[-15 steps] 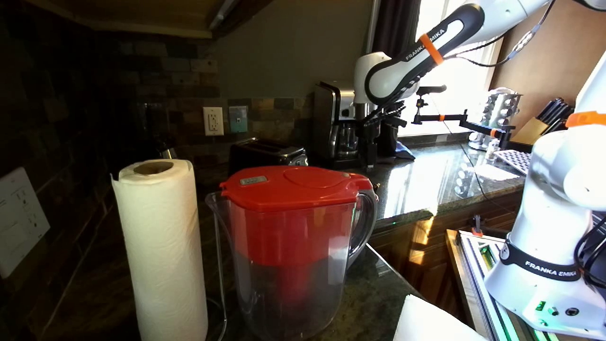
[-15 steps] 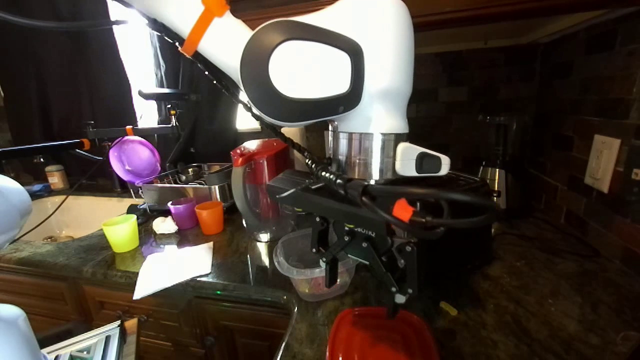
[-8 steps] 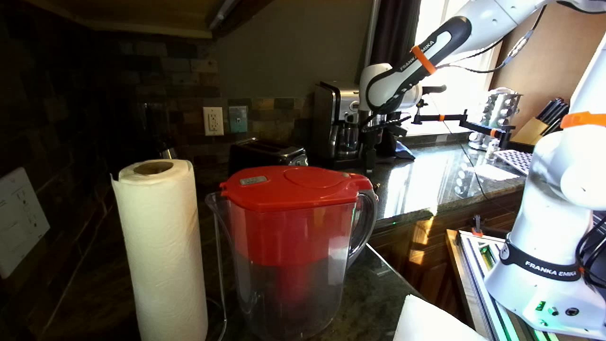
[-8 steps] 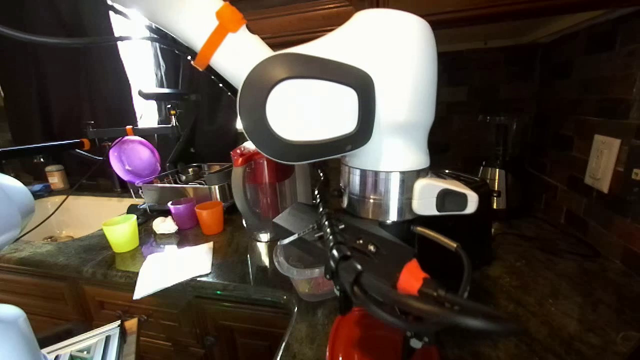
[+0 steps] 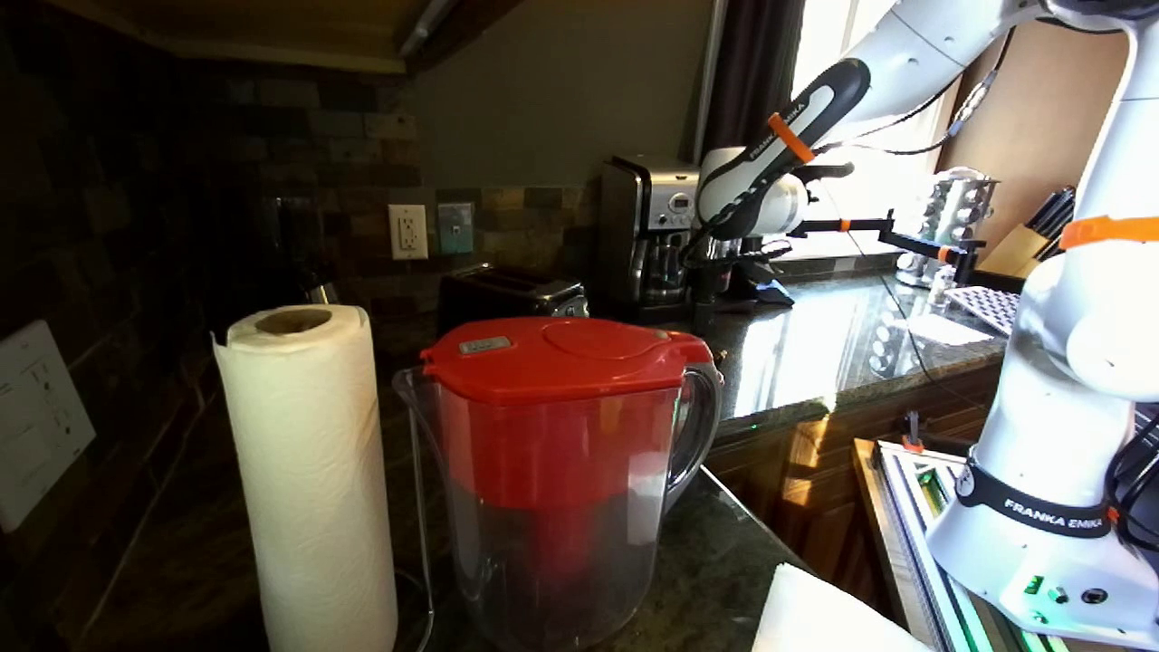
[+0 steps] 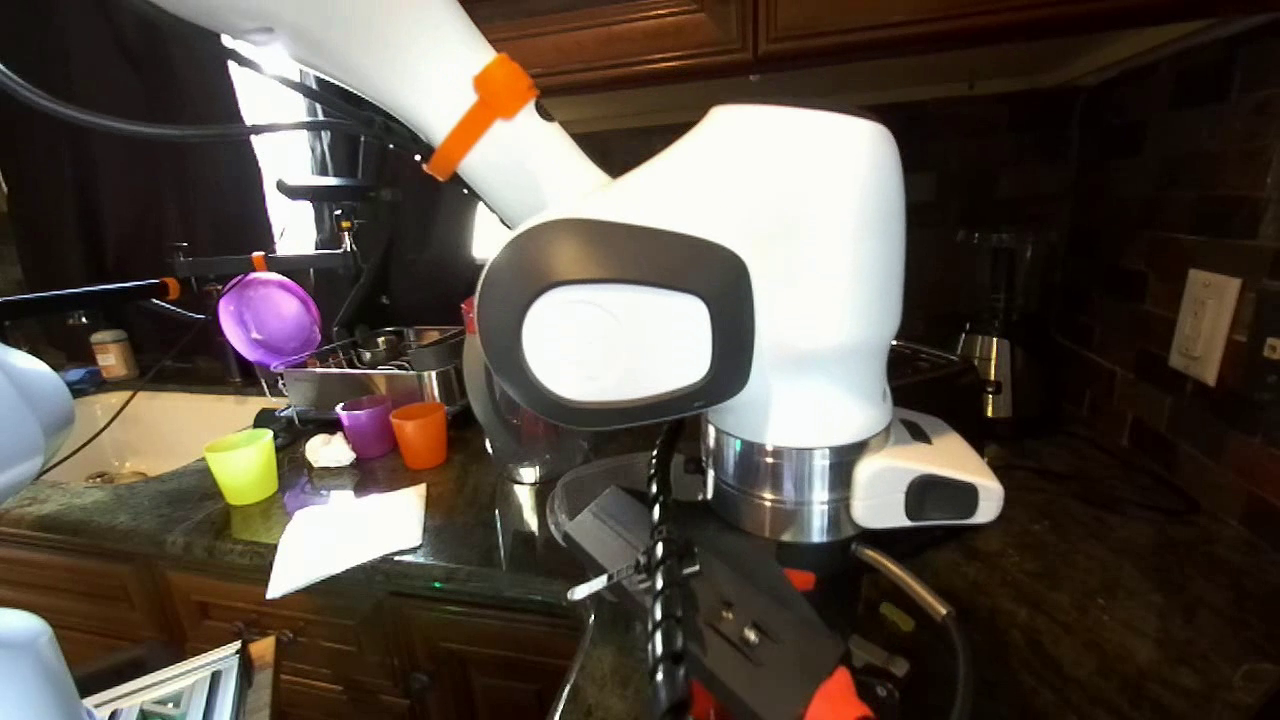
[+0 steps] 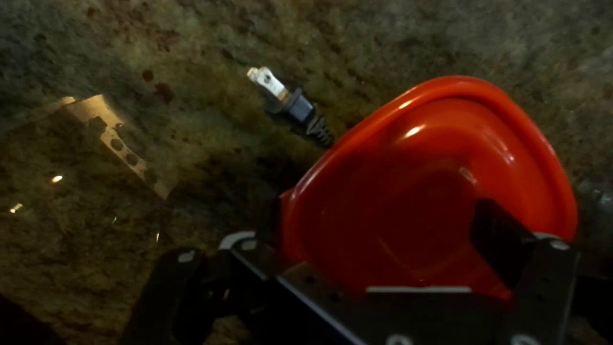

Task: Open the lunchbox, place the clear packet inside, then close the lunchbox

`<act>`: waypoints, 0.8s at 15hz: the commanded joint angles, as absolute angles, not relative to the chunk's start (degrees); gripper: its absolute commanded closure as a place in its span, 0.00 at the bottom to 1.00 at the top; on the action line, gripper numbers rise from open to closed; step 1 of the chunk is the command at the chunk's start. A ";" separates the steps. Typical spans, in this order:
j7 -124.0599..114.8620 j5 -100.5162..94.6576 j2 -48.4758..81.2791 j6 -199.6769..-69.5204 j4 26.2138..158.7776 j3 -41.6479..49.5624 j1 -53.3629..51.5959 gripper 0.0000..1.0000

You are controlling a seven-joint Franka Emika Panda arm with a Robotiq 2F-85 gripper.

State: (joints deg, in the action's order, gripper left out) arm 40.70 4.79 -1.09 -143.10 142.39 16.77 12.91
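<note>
Wrist view: my gripper [image 7: 383, 215] is spread wide over the red lunchbox lid [image 7: 426, 177] on the countertop [image 7: 201, 52]; nothing held, contact unclear. In an exterior view, the clear lunchbox tub [image 6: 628, 472] shows partly behind my arm [image 6: 800, 270].

Arm shell [image 6: 830, 290]: smooth, white. Reference: wrist ring [image 6: 795, 485], bright metal. Above ring: dark grey rounded loop [image 6: 620, 255] framing a white panel [image 6: 615, 342]; higher still, orange strap [image 6: 480, 115]. Beside ring: white pod [image 6: 880, 485], black pad [image 6: 942, 498]. Below ring: black spiral-wrapped cable [image 6: 660, 575], black plate [image 6: 775, 625] with shiny screws [image 6: 750, 633]. Wrist view: fingers [image 7: 498, 235] black. Well apart from ring: black base collar [image 5: 1055, 516], white lettering FRANKA EMIKA.
</note>
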 commanded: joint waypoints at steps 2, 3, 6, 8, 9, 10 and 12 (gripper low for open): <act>42.89 8.47 2.34 -147.18 141.62 16.30 14.00 0.00; 43.24 9.07 3.01 -147.71 141.40 16.14 14.14 0.00; 43.80 9.91 4.53 -148.18 140.53 15.76 14.77 0.00; 43.86 10.09 5.44 -148.30 139.93 15.58 15.25 0.00; 44.18 10.53 5.74 -148.24 139.63 15.41 15.50 0.00; 44.69 11.19 6.18 -148.03 139.20 15.18 15.82 0.00; 45.21 11.87 6.88 -147.82 138.53 14.82 16.33 0.00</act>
